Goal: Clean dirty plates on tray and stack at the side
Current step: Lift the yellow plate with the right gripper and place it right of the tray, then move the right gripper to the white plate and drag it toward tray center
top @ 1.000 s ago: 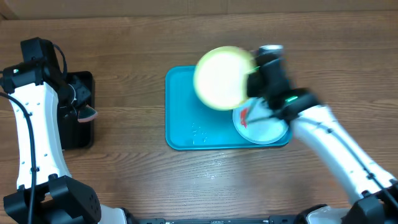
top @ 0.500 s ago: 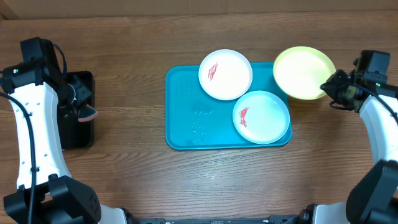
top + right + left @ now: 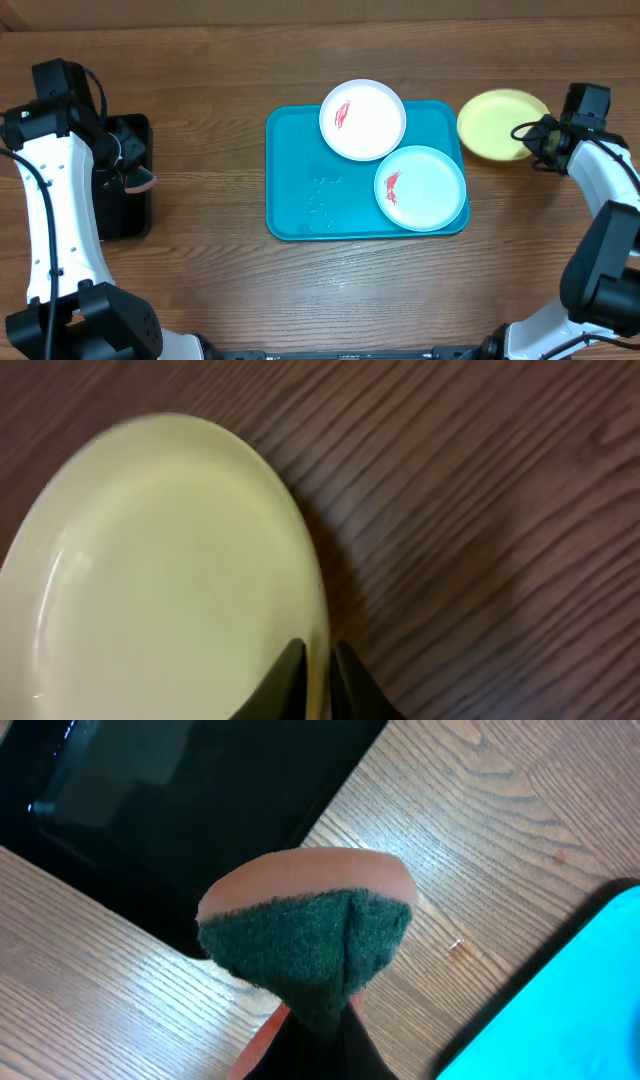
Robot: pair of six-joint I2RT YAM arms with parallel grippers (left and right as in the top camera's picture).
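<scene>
The teal tray (image 3: 300, 190) lies mid-table. On it are a white plate (image 3: 363, 120) with a red smear at the back and a light-blue-rimmed plate (image 3: 421, 188) with a red smear at the front right. The yellow-green plate (image 3: 500, 124) sits low at the table to the right of the tray; it looks clean in the right wrist view (image 3: 150, 570). My right gripper (image 3: 533, 138) is opening at its rim (image 3: 318, 660). My left gripper (image 3: 128, 170) holds a sponge with a green pad and orange back (image 3: 305, 935) beside the black tray (image 3: 125, 215).
The small black tray (image 3: 180, 810) stands at the left by my left arm. The teal tray's corner shows at the right edge of the left wrist view (image 3: 580, 1010). Bare wood surrounds the yellow-green plate.
My right gripper carried the yellow-green plate from over the tray out to the right and lowered it to the table. The left arm has not moved.
</scene>
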